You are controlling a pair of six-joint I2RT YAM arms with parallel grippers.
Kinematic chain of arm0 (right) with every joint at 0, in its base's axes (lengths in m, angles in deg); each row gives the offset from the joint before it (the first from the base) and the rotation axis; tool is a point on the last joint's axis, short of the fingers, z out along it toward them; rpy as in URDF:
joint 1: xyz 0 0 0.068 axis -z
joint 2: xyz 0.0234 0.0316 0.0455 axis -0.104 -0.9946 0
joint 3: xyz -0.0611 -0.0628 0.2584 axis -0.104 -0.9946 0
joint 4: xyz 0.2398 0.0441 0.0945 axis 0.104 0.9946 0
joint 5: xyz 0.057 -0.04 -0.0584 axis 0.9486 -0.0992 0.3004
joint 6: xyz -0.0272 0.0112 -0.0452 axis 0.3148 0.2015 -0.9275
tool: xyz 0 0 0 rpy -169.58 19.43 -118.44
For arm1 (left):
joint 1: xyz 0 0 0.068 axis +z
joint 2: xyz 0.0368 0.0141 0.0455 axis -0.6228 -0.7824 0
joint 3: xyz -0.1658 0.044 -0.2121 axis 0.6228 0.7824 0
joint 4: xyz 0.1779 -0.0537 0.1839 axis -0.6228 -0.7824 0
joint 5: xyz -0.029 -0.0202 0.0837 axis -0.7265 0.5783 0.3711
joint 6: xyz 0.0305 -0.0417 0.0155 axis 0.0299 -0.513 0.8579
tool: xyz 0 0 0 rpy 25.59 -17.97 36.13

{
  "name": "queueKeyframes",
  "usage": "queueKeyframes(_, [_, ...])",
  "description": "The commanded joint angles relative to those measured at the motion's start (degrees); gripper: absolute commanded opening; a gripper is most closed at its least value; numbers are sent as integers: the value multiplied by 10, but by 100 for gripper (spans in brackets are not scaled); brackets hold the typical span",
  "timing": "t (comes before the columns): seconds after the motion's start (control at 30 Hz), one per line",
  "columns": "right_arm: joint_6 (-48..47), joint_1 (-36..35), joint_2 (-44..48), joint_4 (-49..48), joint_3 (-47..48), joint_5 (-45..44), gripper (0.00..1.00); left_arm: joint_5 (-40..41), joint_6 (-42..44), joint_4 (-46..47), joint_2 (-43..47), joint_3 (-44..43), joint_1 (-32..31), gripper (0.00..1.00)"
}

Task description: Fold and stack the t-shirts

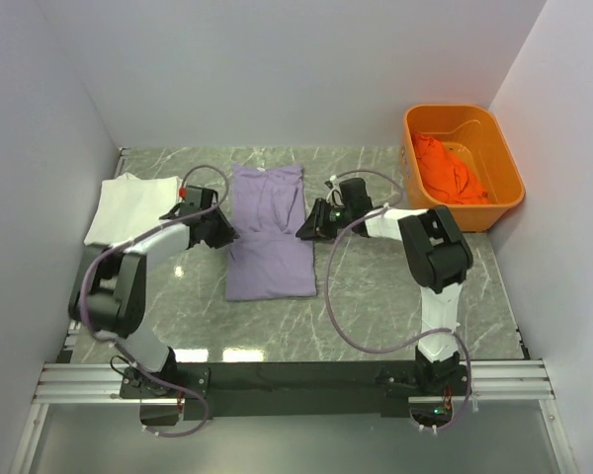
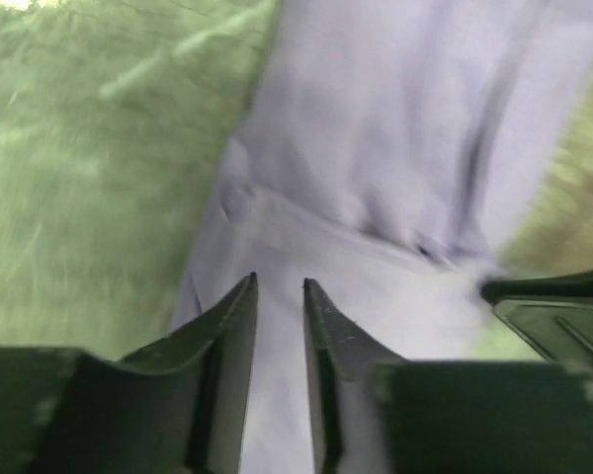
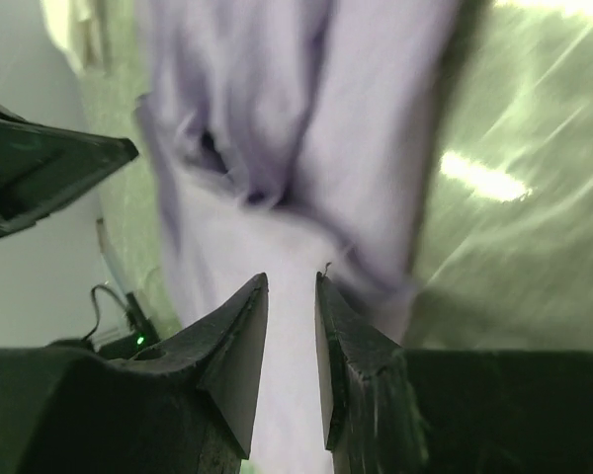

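Observation:
The lavender t-shirt (image 1: 269, 232) lies lengthwise at the table's middle, its sides folded in and its upper half bunched. It also shows in the left wrist view (image 2: 395, 148) and in the right wrist view (image 3: 366, 128). My left gripper (image 1: 227, 233) is at the shirt's left edge, and my right gripper (image 1: 304, 233) is at its right edge. In the wrist views the left gripper (image 2: 279, 280) and the right gripper (image 3: 292, 276) stand narrowly open over the lavender cloth, with nothing between the jaws. The white t-shirt (image 1: 128, 205) lies folded at the far left. The orange t-shirt (image 1: 450, 168) lies crumpled in the tub.
The rigid orange plastic tub (image 1: 504, 148) stands at the back right corner. Grey marble table (image 1: 395, 286) shows between the lavender shirt and the tub. White walls close in the left, back and right sides.

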State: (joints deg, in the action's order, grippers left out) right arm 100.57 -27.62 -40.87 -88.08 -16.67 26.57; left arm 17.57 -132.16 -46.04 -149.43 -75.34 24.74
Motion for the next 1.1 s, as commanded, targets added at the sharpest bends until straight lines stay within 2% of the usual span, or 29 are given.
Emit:
queueKeyframes(0.0, [-2, -3, 98, -16, -31, 34, 34, 1, 12, -42, 97, 10, -8, 33])
queueKeyframes(0.1, [-9, -30, 120, 6, -48, 85, 34, -10, 18, -80, 159, 31, -19, 34])
queueKeyframes(0.23, [-51, -78, 146, 99, -74, 113, 34, -68, 25, -125, 203, 81, -38, 33])
queueKeyframes(0.37, [-126, -110, 132, 207, -71, 134, 34, -79, 21, -150, 196, 116, -87, 29])
queueKeyframes(0.43, [-159, -117, 104, 274, -61, 146, 34, -76, 19, -153, 174, 132, -92, 26])
queueKeyframes(0.53, [-191, -117, 53, 325, -47, 153, 34, -69, 23, -157, 137, 140, -92, 23])
queueKeyframes(0.77, [-159, -76, 0, 319, -71, 133, 34, -55, 40, -181, 105, 152, -73, 19])
queueKeyframes(0.87, [-156, -53, 19, 296, -95, 150, 34, -58, 39, -180, 105, 159, -71, 18])
queueKeyframes(1.07, [-170, -38, 81, 296, -110, 115, 33, -44, 36, -196, 137, 162, -71, 20])
